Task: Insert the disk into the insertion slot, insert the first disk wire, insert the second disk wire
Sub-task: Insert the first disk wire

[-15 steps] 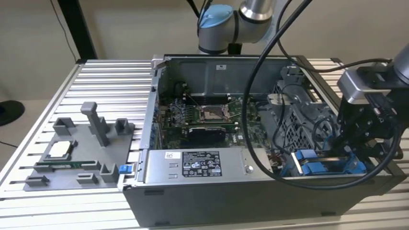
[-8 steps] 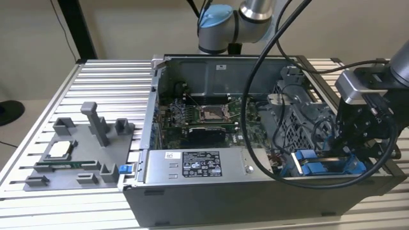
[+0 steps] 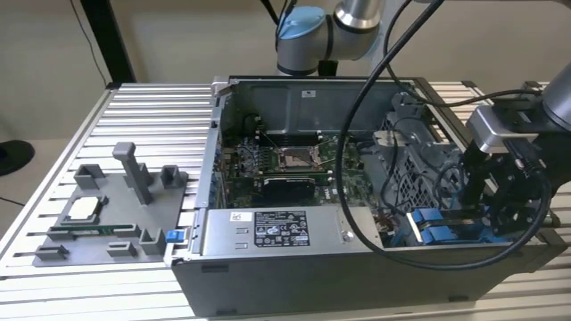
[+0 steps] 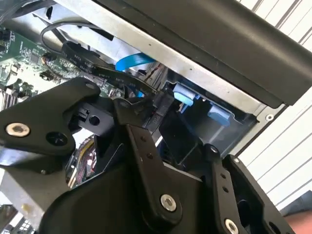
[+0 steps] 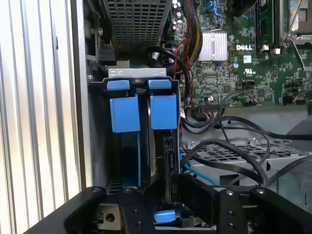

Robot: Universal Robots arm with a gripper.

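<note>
Showing, in the exterior view, my gripper (image 3: 477,207) over the insertion slot (image 3: 437,231) at the computer case's (image 3: 295,274) near corner, on the exterior view's right. In the second wrist view a black cable (image 4: 90,67) reaches my gripper; spread or pinching, I cannot tell. In the first wrist view the disk (image 5: 163,111) stands in the slot.

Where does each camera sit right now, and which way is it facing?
Exterior view: off the arm, raised, looking down into the open computer case; arm above, gripper at the exterior view's right, by the insertion slot.
First wrist view: on the wrist, facing into the insertion slot and motherboard; gripper in the foreground.
Second wrist view: on the wrist, looking past the gripper at the slot's blue fittings.
Shared: both wrist views show the gripper, blue fittings and motherboard.
</note>
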